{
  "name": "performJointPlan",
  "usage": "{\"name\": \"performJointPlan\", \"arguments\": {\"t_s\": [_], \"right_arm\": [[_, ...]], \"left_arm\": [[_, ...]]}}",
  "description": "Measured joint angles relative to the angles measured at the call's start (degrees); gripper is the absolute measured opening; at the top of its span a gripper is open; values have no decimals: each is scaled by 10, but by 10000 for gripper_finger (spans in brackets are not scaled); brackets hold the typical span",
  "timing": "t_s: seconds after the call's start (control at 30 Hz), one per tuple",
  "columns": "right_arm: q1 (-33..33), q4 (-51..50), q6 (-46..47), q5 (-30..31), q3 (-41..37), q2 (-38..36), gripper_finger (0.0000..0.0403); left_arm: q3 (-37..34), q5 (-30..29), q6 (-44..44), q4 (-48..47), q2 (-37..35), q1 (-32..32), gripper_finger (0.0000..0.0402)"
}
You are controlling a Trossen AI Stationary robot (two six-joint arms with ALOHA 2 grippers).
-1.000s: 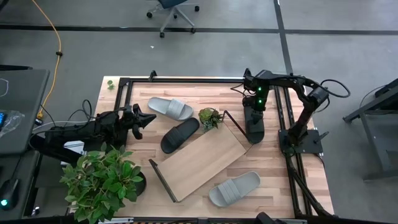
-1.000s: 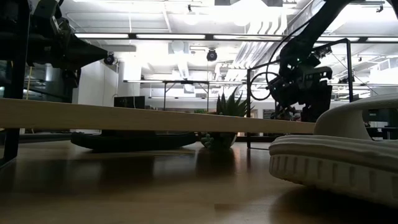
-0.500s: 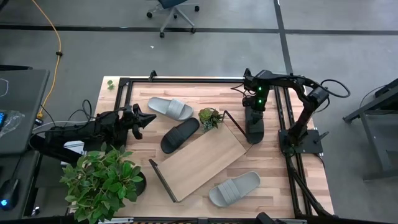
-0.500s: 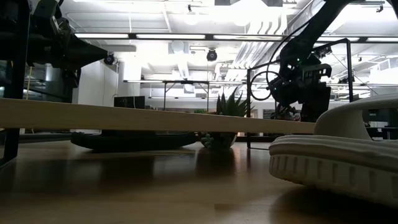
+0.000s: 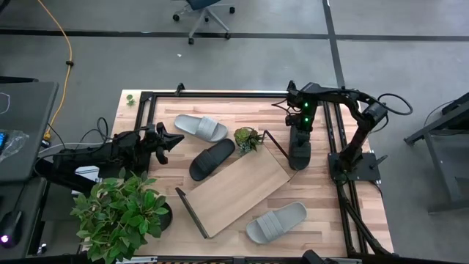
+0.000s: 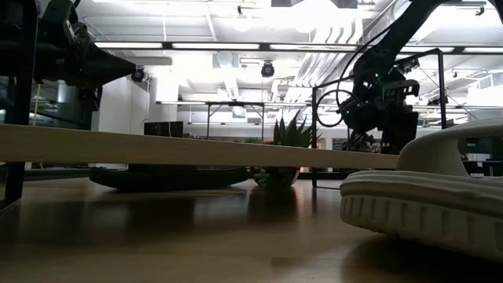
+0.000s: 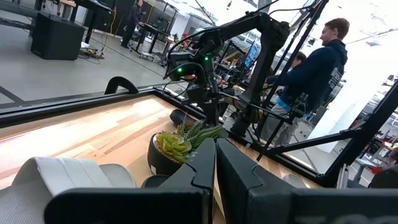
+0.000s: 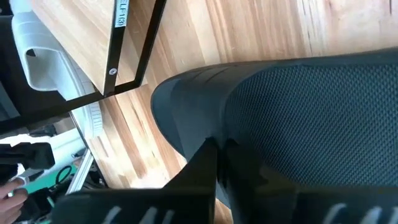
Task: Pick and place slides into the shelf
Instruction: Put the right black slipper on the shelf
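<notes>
A black slide (image 5: 300,157) lies flat on the table by the shelf's (image 5: 234,189) right end frame. My right gripper (image 8: 219,147) slants down onto it, shut on it. A second black slide (image 5: 212,159) rests on its sole at the shelf's far side. One grey slide (image 5: 200,127) lies farther back on the left, another (image 5: 276,221) near the front edge. The shelf stands on its end frames, set diagonally mid-table. My left gripper (image 5: 174,139) waits shut and level at the table's left, touching nothing. My right gripper meets the black slide where its smooth dark part (image 8: 186,118) borders the textured part (image 8: 298,106). The fingers (image 8: 208,155) slant down from above and from the far side. They hide how much material lies between them. The slide rests flat on the table.
A small potted succulent (image 5: 247,138) stands between the middle black slide and the shelf's far end. A large leafy plant (image 5: 121,213) fills the near left corner. Black rails (image 5: 220,94) frame the tabletop. People (image 7: 317,62) stand beyond the table's right side.
My right gripper has shut its fingers onto the black slide while staying in place. The slide has not moved.
</notes>
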Motion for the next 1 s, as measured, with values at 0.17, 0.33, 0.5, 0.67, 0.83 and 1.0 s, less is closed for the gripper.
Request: {"name": "performJointPlan", "arguments": {"t_s": [0.17,0.33,0.5,0.67,0.83,1.0], "right_arm": [[0,-2,12,11,0,0,2],[-2,-7,37,12,1,-1,2],[-2,-8,59,12,1,-14,1],[-2,-3,64,12,1,-46,1],[-2,4,90,28,1,-89,0],[-2,25,126,52,1,-134,0]], "left_arm": [[0,0,0,0,0,0,5],[0,0,0,0,0,0,5],[0,0,0,0,0,0,5],[0,0,0,0,0,0,5],[0,0,0,0,0,0,5],[0,-1,0,0,0,0,5]]}}
